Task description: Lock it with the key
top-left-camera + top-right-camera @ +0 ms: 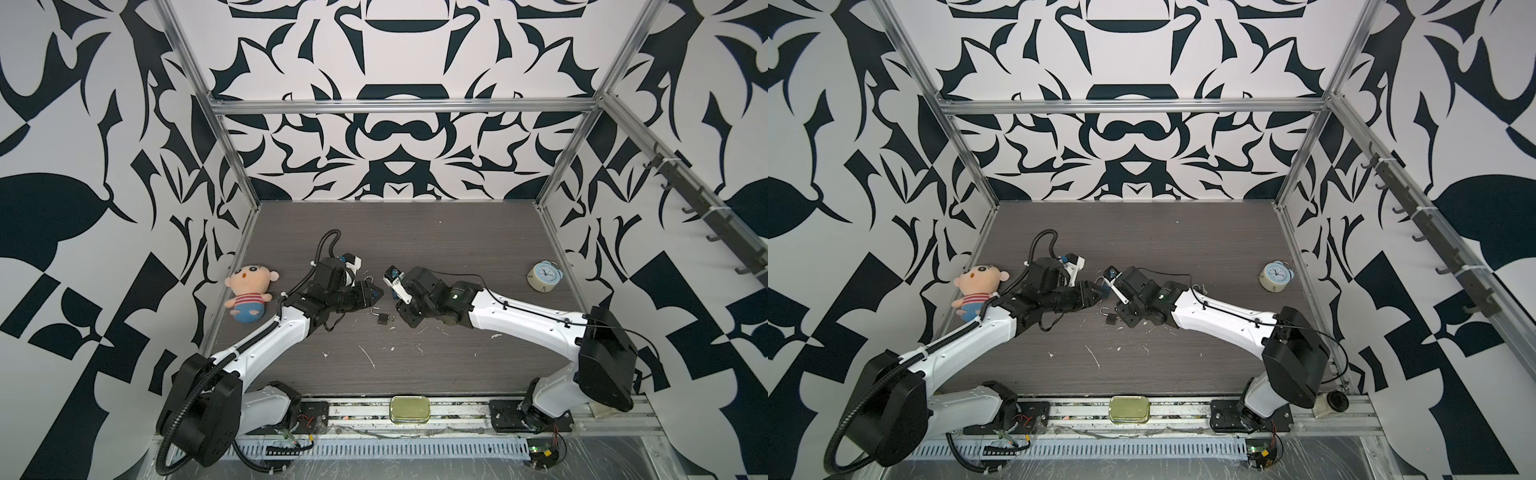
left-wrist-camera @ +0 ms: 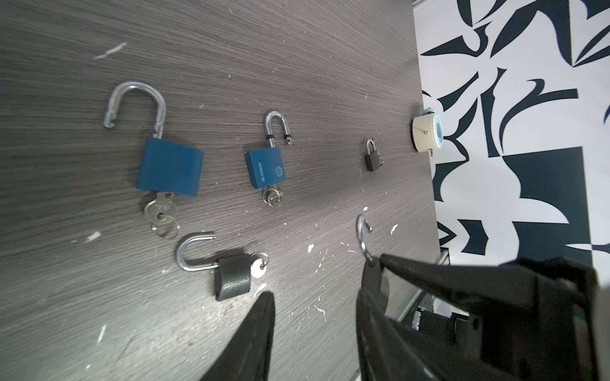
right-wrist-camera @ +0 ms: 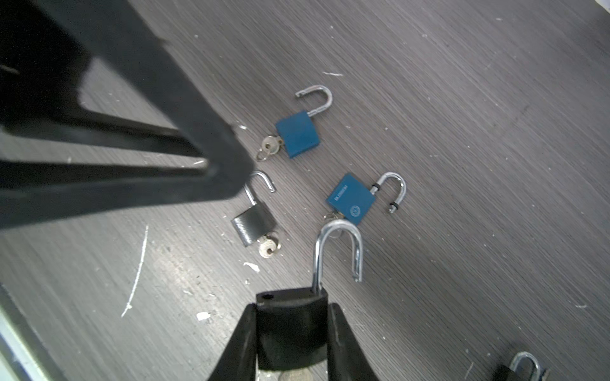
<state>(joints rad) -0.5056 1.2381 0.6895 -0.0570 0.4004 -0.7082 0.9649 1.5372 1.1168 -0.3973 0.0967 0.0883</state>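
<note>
1. In both top views the arms meet at mid-table. The right gripper (image 1: 397, 315) has its tips at the held black padlock (image 1: 382, 320), whose open shackle points away from it. The grip itself is too small to judge here. The left gripper (image 1: 372, 292) sits just beyond, and its jaws cannot be read. The arms hide most of every other lock but the loose black one. A plush doll (image 1: 250, 293), an alarm clock (image 1: 544, 275) and a gold tin (image 1: 410, 409) show whole, with no legible writing.

2. In the left wrist view the left gripper (image 2: 313, 306) stands open, with bare table (image 2: 313, 99) between its fingers (image 2: 254, 330). Its far finger merges with the dark held lock and the right gripper, so contact cannot be told.
   - The wrist views show the large blue padlock (image 2: 170, 168), the smaller blue padlock (image 2: 265, 168) printed BLOSSOM beside a round emblem, and the loose black padlock (image 2: 232, 277).
   - All three are keyed and have open shackles.
   - A tiny dark padlock (image 2: 373, 158) near the clock is too small to read.

3. In the right wrist view the right gripper (image 3: 292, 316) is clamped on the held black padlock's body, shackle open.
   - Its key (image 3: 293, 376) is a silver sliver under the body, cut by the frame edge.
   - The left gripper's finger blocks one corner and covers part of the loose black padlock's shackle.
   - The BLOSSOM print is smaller here.
</note>
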